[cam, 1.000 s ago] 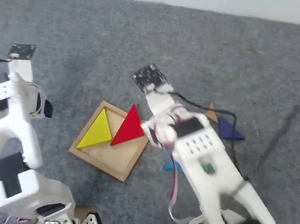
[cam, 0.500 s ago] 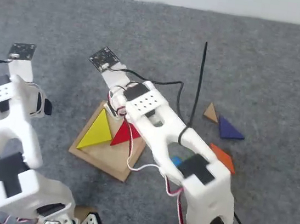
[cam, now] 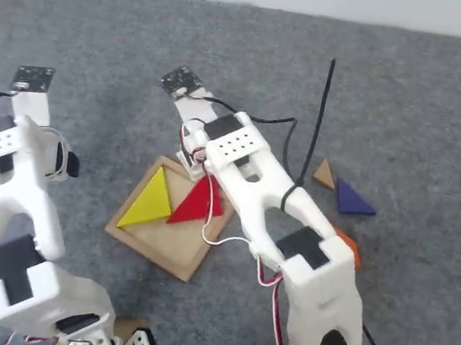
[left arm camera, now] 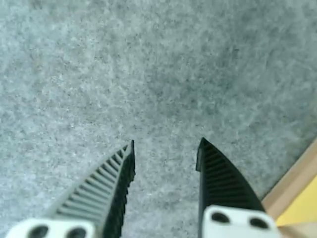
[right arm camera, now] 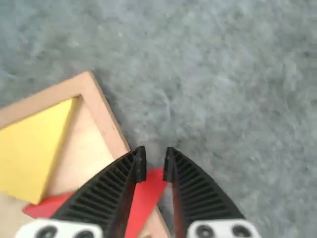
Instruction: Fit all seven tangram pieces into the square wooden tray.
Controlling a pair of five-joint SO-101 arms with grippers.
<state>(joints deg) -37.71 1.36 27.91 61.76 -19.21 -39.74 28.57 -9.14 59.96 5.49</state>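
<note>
high view: the tray [cam: 147, 253] sits on the grey carpet [cam: 394, 92], with the yellow triangle [cam: 150, 199] lying flat in its left half. the red triangle [cam: 197, 202] lies beside the yellow one, but its tip runs up onto the tray's far-right rim, so i judge it not seated yet. the right arm [cam: 248, 170] reaches over the tray's right side to that rim. the left arm [cam: 14, 169] stands well off the tray's left side. out past the tray's right side lie a small brown triangle [cam: 324, 175], a blue triangle [cam: 351, 199] and an orange piece [cam: 347, 246], the last partly under the right arm.

left wrist view: the left gripper [left arm camera: 166, 146] is about half open over carpet, holding nothing. a corner of the tray, with yellow inside, sits just beside it.

right wrist view: the right gripper [right arm camera: 154, 153] hangs over the tray's rim where the red tip crosses it. whether it is pinching that tip or only poised above it, i cannot tell.

my worry: if the red piece is left riding the rim, it will sit propped up and rob room from the other pieces. a push to seat it could slide the tray on the carpet or nudge the yellow triangle out of place. the arm's loose cable [cam: 309, 140] could also snag the orange piece.
</note>
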